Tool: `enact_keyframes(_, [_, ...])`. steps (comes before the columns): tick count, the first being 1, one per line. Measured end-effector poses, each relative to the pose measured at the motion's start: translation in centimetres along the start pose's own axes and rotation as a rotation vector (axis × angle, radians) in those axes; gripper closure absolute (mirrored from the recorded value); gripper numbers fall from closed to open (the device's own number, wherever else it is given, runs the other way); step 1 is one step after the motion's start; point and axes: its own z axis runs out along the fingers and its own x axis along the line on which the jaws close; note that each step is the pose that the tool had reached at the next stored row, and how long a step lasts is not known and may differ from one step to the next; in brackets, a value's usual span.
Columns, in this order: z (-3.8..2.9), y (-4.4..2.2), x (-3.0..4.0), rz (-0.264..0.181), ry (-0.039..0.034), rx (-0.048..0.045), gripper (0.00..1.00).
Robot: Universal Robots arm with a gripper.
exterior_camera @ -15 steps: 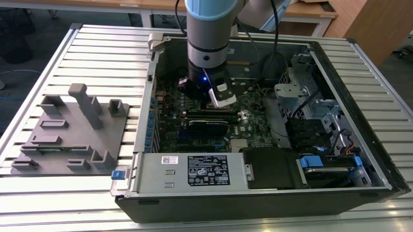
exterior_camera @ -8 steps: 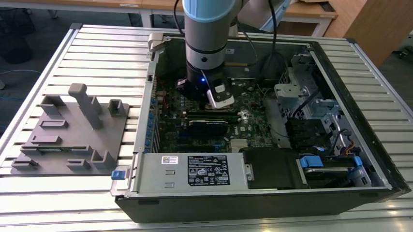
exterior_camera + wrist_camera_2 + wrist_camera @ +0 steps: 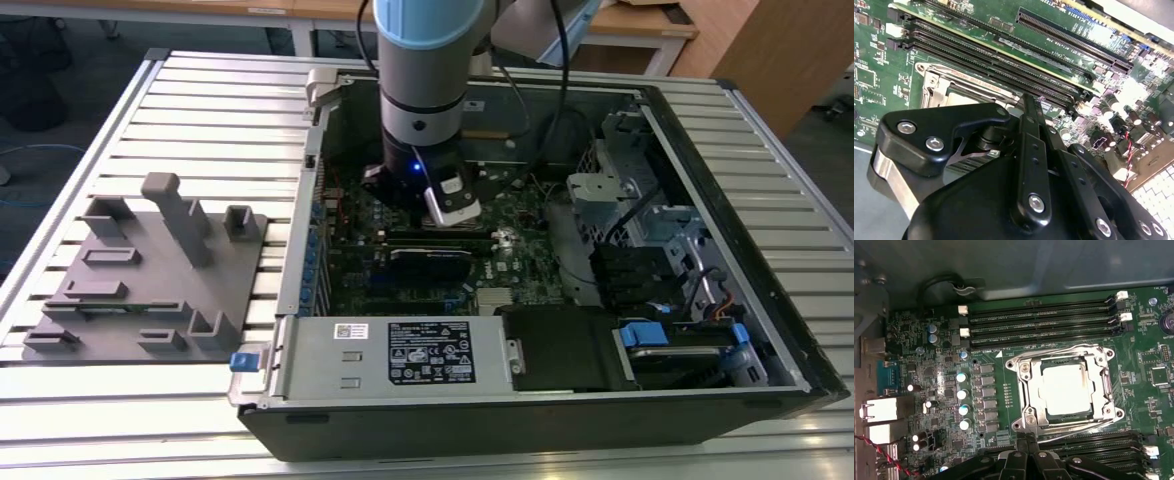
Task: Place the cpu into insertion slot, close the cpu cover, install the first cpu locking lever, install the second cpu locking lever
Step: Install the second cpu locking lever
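In the first wrist view the cpu [image 3: 1064, 387] shows its pale silver face lying flat in the insertion slot [image 3: 1011, 363]. The cpu cover [image 3: 1030, 396], a dull metal frame, lies down around the chip. A thin wire lever [image 3: 1074, 346] runs along one side of the cover and another lever [image 3: 1089, 424] along the opposite side; whether they are hooked I cannot tell. My gripper [image 3: 1027, 438] hovers just beside the socket, shut, with nothing seen between its fingers. In the second wrist view the gripper [image 3: 1026, 100] hides much of the cover [image 3: 936, 82]. The exterior view has the gripper [image 3: 451, 210] low inside the case.
Long black memory slots [image 3: 1044, 320] flank the socket on both sides. The open computer case [image 3: 787, 330] holds a labelled power supply box [image 3: 400, 355], drive cages and cables [image 3: 641, 250]. A grey fixture plate [image 3: 140, 270] lies on the slatted table at the exterior view's left.
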Motion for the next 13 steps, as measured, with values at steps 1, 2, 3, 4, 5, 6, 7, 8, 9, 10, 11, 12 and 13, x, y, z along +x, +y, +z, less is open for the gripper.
enact_keyframes(1, [0.01,0.00,0.02,0.000,0.0004,-0.0044,0.90])
enact_keyframes(2, [0.01,0.00,0.04,0.001,0.0010,-0.0090,0.90])
enact_keyframes(3, [0.02,0.00,0.06,0.001,0.0016,-0.0140,0.90])
enact_keyframes(4, [0.02,-0.01,0.07,0.001,0.0021,-0.0172,0.90])
enact_keyframes(5, [0.04,-0.01,0.09,0.001,0.0021,-0.0184,0.90])
enact_keyframes(6, [0.09,-0.02,0.11,0.001,0.0021,-0.0189,0.90])
enact_keyframes(7, [0.16,-0.03,0.14,0.001,0.0022,-0.0189,0.90])
enact_keyframes(8, [0.23,-0.05,0.18,0.001,0.0023,-0.0188,0.90])
enact_keyframes(9, [0.31,-0.06,0.23,0.001,0.0023,-0.0189,0.90])
enact_keyframes(10, [0.39,-0.08,0.28,0.001,0.0023,-0.0190,0.90])
enact_keyframes(11, [0.44,-0.10,0.34,0.001,0.0024,-0.0192,0.90])
enact_keyframes(12, [0.48,-0.11,0.40,0.001,0.0025,-0.0199,0.90])
enact_keyframes(13, [0.52,-0.12,0.46,0.001,0.0026,-0.0208,0.90])
